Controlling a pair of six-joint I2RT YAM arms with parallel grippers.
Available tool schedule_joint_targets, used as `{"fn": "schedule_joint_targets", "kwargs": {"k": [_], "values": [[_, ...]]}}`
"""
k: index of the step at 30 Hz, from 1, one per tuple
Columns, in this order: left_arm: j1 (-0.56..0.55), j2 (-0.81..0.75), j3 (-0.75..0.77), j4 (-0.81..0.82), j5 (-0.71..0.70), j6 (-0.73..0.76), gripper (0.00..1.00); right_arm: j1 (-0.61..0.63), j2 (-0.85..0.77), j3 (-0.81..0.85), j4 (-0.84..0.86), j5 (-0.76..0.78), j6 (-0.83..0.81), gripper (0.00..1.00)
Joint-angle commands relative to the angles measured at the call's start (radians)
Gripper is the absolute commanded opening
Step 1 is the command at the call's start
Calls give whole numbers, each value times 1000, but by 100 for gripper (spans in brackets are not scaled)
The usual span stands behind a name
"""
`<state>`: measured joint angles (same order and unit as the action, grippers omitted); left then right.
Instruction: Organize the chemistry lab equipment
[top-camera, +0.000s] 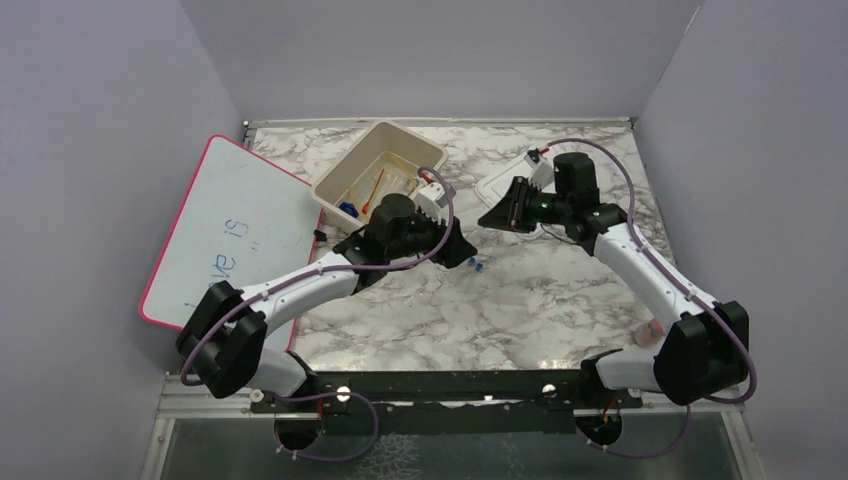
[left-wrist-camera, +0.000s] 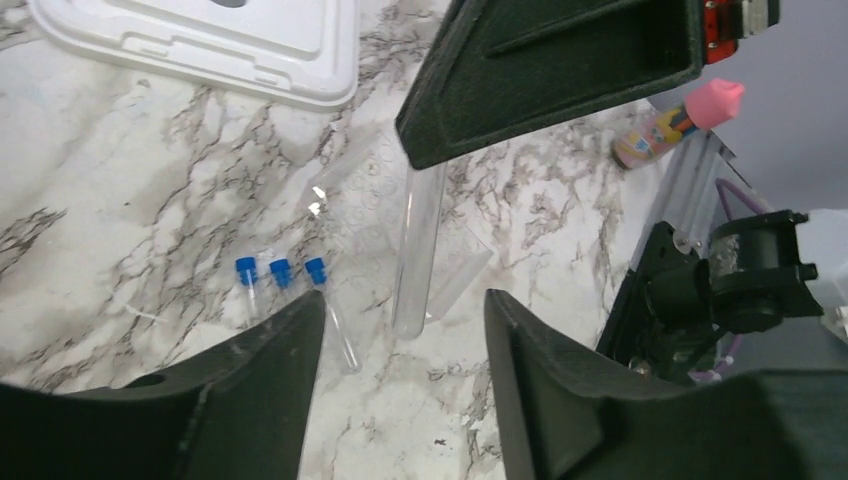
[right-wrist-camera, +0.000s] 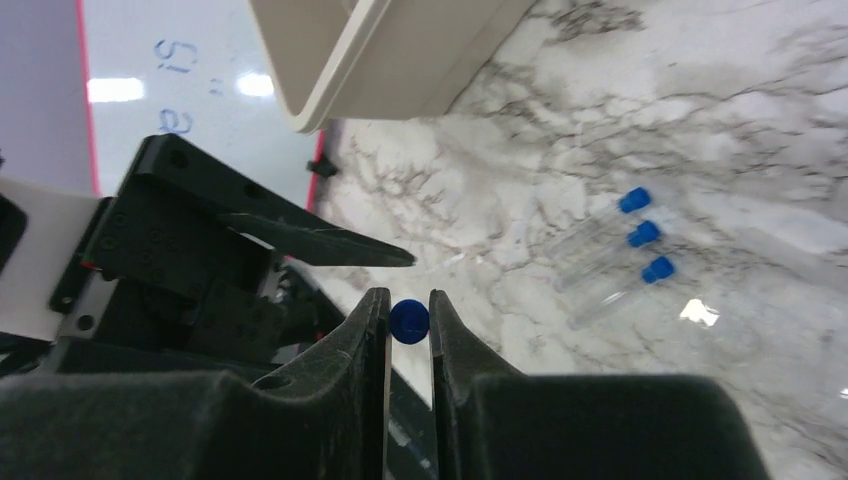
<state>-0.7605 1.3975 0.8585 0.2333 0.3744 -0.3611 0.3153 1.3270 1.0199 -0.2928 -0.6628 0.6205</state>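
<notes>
Two fingers of the right gripper (right-wrist-camera: 408, 298) pinch a small round blue-ended vial (right-wrist-camera: 409, 321), seen end-on, at mid-table; the spread, empty left gripper (left-wrist-camera: 405, 300) hangs just left, nearer the beige rectangular tub (top-camera: 347, 156).

My right tool (right-wrist-camera: 408, 305) is black; the tube (right-wrist-camera: 409, 321) in it is blue-capped; worktop (right-wrist-camera: 700, 120) white marble veined grey; tub (right-wrist-camera: 400, 60) beige; whiteboard (right-wrist-camera: 180, 130) pink-rimmed.

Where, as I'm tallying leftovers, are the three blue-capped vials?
In the left wrist view, the blue-capped vials lie side by side on the marble table, left of the large clear tube.
</notes>
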Motion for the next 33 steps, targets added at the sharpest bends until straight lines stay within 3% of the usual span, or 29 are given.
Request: {"fn": "schedule_joint_targets", "kwargs": {"k": [1,7,10,15,22,26,33], "values": [[0,-64,39,-73,-160,23,66,19,-55,38,-53,230,-97,20],[8,-107,111,-244,-355,66,70,100,-58,24,-76,640,-158,20],[9,-126,115,-291,-367,79,70,165,-51,-1,-52,830,-173,20],[10,-144,40,-238,-347,62,70,270,-22,-52,22,1062,-204,19],[10,-134,10,-217,-344,57,70,335,8,-100,78,1196,-221,19],[9,-136,18,-271,-467,64,70,375,37,-122,121,1263,-237,18],[10,-165,-8,-255,-467,55,69,384,82,-158,181,1202,-205,18]]}}
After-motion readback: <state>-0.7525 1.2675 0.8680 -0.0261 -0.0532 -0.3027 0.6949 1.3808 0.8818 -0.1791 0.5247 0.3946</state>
